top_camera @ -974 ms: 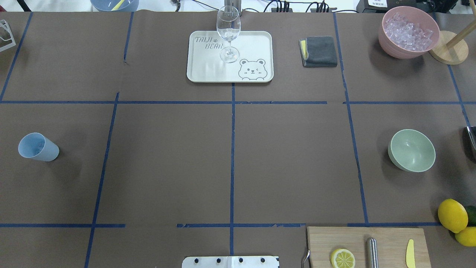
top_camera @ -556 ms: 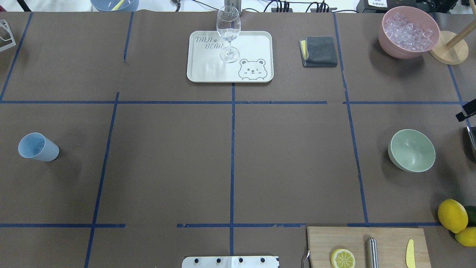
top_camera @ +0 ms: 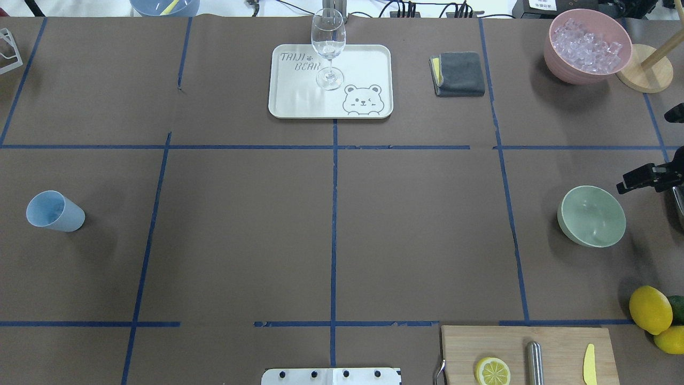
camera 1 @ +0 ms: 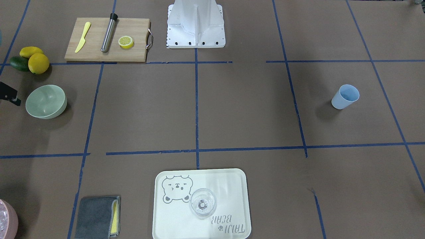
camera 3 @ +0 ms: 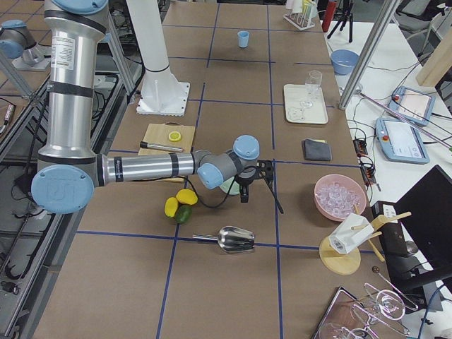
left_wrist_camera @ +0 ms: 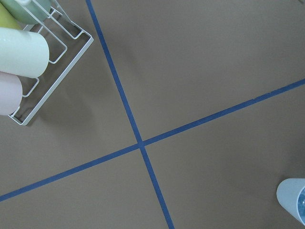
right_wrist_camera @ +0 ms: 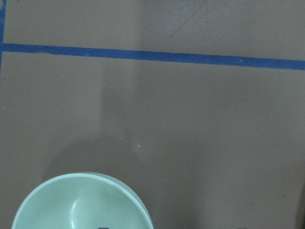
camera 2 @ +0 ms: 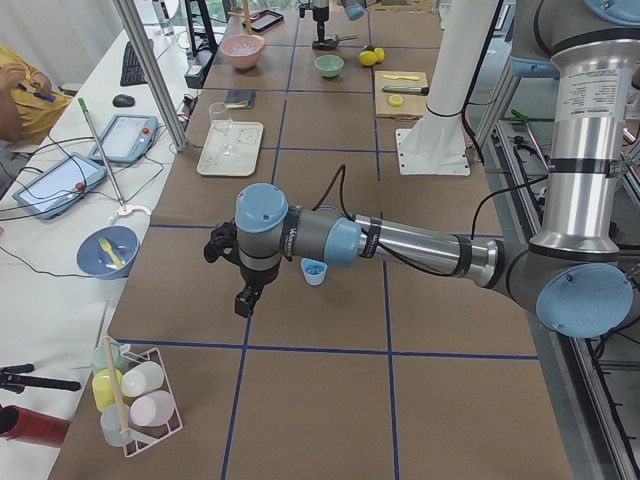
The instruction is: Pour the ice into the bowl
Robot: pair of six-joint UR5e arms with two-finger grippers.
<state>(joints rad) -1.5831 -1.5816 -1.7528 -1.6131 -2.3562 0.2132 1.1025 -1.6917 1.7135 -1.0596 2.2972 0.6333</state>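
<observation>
fingers [top_camera: 644, 179] of the right gripper [camera 3: 256, 187] show as one dark shape at the right edge of the overhead view. they are spread wide, with nothing between them. they hang just beside the far right rim of the green bowl [top_camera: 591, 216]. the left gripper [camera 2: 237, 275] appears only in the side view, hovering over the table near the blue cup [top_camera: 55, 211]; i cannot tell how its fingers stand.

from the left in the overhead view, the blue cup stands alone, and i cannot tell whether any ice is in it. at the far middle a white tray [top_camera: 299, 101] carries a stemmed glass [top_camera: 328, 48]. right of it lies a folded grey cloth [top_camera: 458, 74], then a pink bowl [top_camera: 556, 59] heaped with clear cubes [top_camera: 587, 44]. nearer, the green bowl sits upright on the table's right side. lemons [top_camera: 650, 309] lie at the right edge beside a cutting board [top_camera: 465, 347].
</observation>
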